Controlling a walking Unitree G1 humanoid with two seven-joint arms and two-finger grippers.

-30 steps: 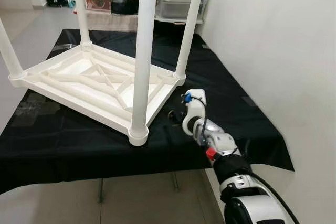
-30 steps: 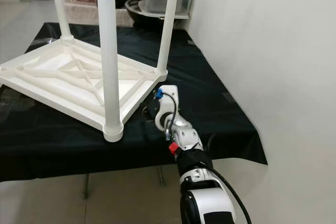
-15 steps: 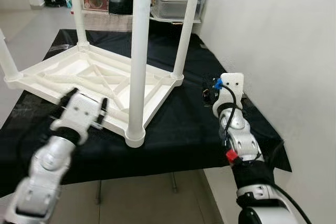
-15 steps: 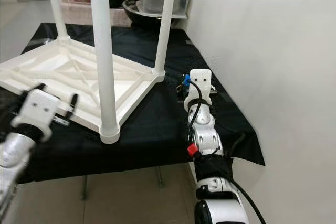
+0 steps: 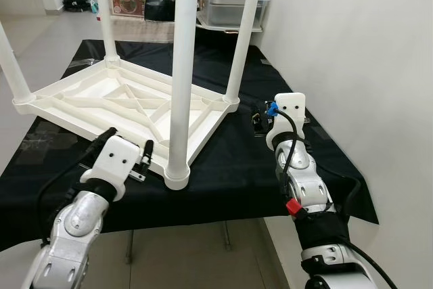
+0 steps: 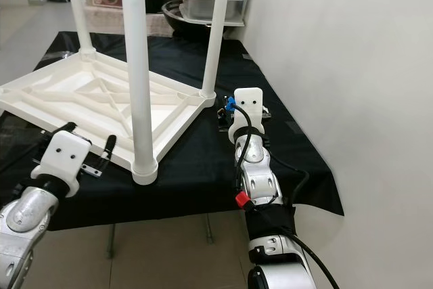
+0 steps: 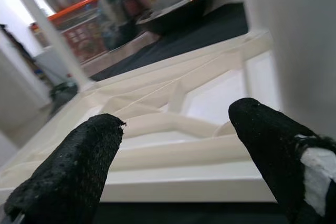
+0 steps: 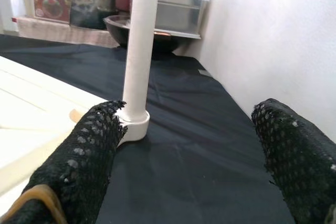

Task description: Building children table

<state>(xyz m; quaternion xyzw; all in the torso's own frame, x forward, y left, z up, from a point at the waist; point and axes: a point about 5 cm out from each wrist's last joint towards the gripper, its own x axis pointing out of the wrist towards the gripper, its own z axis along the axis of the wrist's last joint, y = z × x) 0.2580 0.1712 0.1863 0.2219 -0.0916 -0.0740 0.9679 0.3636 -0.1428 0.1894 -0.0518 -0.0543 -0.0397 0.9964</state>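
smooth white plastic table (image 5: 128,103), matt black cloth (image 5: 243,160)

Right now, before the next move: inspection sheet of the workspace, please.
Surface: black cloth covers the work table, hanging over its near edge.
Job's things: white plastic table lies upside down on the cloth, four legs standing up; nearest leg seated in its corner socket.
Clutter: nothing seen on the cloth.
Grippers: left gripper open, at the table's near edge beside the nearest leg; right gripper open, above the cloth to the right of the table's right corner leg.
Cables: black cable runs along the right arm.
Surroundings: white wall on the right; storage box and dark bowl behind; grey floor.
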